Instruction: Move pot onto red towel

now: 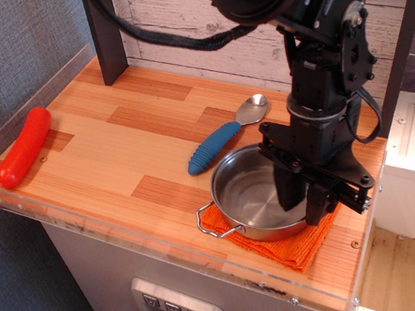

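Note:
The shiny steel pot [251,195] rests on the orange-red towel [297,246] near the table's front right. One wire loop handle sticks out at its front left. The towel shows only at the pot's front and right sides. My gripper [305,204] points down over the pot's right rim. One finger is inside the pot and the other is outside it. The fingers stand slightly apart, with the rim between them.
A blue-handled metal spoon [224,138] lies just behind the pot. A long smooth red sausage-shaped object [23,146] lies at the far left edge. A clear plastic lip runs along the table's front edge [166,254]. A dark post [107,32] stands at the back.

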`<state>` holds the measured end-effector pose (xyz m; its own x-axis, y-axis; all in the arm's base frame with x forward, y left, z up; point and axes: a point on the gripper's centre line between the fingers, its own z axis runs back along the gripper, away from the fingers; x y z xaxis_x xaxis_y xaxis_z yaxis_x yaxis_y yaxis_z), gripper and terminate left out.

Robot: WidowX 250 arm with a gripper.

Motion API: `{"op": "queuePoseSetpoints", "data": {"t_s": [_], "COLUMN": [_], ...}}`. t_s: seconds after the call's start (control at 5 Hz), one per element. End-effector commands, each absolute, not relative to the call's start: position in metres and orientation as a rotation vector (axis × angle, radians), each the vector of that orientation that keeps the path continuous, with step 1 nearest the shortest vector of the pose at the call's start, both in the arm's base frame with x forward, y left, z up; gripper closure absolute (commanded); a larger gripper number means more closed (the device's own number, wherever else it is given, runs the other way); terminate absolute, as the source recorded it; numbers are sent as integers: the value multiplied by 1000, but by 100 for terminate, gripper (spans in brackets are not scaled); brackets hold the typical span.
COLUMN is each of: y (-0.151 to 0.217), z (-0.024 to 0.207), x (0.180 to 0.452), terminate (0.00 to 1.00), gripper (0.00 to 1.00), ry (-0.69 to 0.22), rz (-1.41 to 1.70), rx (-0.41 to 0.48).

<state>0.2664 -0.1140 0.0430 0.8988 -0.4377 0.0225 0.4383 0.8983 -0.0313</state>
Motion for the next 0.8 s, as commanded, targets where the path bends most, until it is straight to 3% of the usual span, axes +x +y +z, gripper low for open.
{"op": "queuePoseSetpoints", "data": {"t_s": [0.0,0.2,0.6], "y": [-58,-10,26], "z": [109,122,106], "x": [279,295,325], "terminate": [0,0,0], "gripper": [0,0,0], "ry": [-170,-180,-133], "rz": [-267,-162,-170], "rx": [-88,-88,-12]}}
